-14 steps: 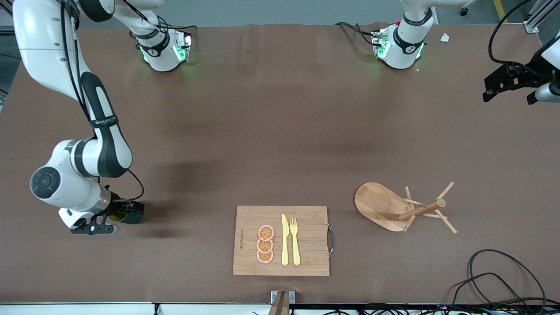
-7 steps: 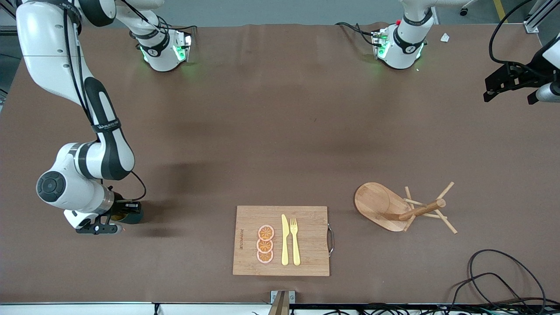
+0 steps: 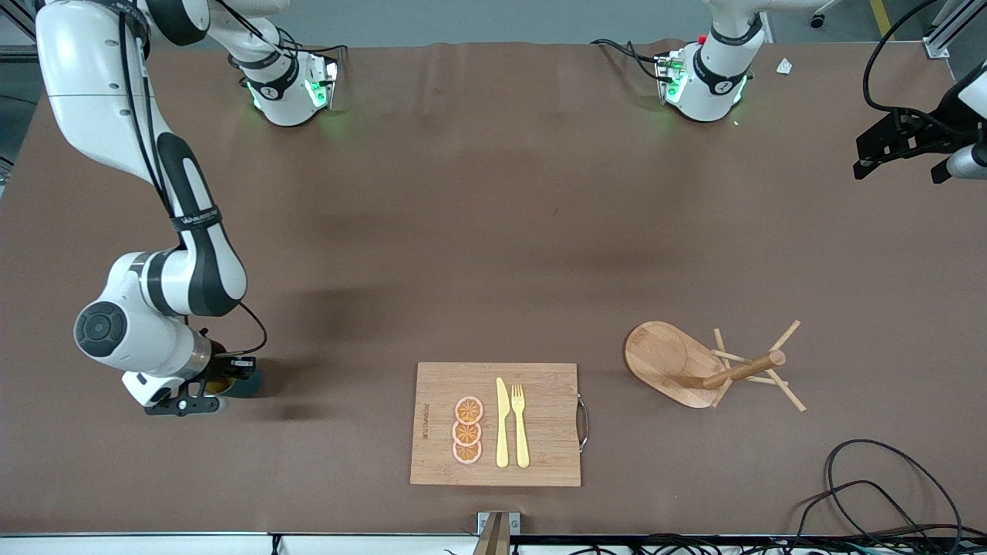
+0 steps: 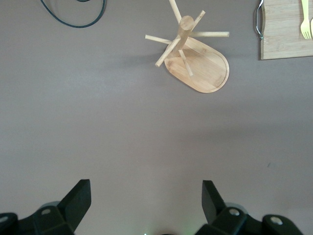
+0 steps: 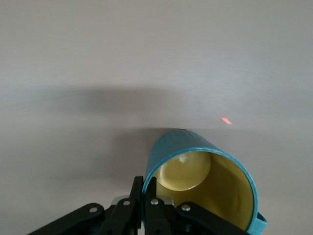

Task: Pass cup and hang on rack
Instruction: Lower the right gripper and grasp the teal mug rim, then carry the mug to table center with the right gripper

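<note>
The cup (image 5: 205,171) is dark teal with a yellow inside. My right gripper (image 5: 145,196) is shut on its rim, one finger inside and one outside. In the front view the cup (image 3: 243,379) is mostly hidden under the right gripper (image 3: 224,378), low at the right arm's end of the table. The rack (image 3: 713,366) is a light wooden mug tree with an oval base and thin pegs, toward the left arm's end; it also shows in the left wrist view (image 4: 193,51). My left gripper (image 4: 145,203) is open and empty, high at the table's edge (image 3: 898,142).
A bamboo cutting board (image 3: 497,424) with orange slices (image 3: 467,430), a yellow knife (image 3: 502,422) and a yellow fork (image 3: 520,424) lies near the front edge between cup and rack. Black cables (image 3: 871,493) lie at the front corner by the left arm's end.
My right arm has shifted slightly toward the middle of the table with the cup in its gripper. The left arm has barely moved.
</note>
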You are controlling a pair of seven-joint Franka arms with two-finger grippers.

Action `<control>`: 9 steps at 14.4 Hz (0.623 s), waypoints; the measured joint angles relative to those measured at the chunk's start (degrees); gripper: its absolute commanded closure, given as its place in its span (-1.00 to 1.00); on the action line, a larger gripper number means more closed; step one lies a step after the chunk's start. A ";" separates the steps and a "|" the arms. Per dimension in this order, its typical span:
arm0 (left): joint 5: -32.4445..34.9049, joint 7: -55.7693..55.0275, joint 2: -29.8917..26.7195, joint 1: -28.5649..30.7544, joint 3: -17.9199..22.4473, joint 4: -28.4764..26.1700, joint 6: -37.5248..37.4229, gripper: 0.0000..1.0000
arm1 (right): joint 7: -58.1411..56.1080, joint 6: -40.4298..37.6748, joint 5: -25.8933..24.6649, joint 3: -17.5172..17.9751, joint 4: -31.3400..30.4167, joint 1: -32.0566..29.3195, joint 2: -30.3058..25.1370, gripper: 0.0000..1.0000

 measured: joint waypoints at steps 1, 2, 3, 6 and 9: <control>0.00 0.00 0.00 -0.01 -0.01 0.00 0.00 -1.00 | 0.00 -2.34 0.41 0.27 1.75 1.56 -0.04 0.99; 0.00 0.00 0.00 -0.01 -0.02 0.00 0.00 -1.00 | 0.09 -4.24 1.45 0.59 3.36 3.30 -0.11 0.99; 0.00 0.00 0.00 -0.02 -0.04 0.00 0.00 -1.00 | 0.15 -5.27 3.15 1.10 4.64 4.90 -0.22 0.99; 0.00 0.00 0.00 -0.05 -0.11 0.00 0.00 -1.00 | 7.10 -6.33 5.36 3.91 7.45 9.83 -0.57 0.99; 0.00 0.00 0.00 -0.06 -0.19 0.00 0.00 -1.00 | 20.43 -6.18 5.33 4.50 9.88 18.76 -0.56 0.99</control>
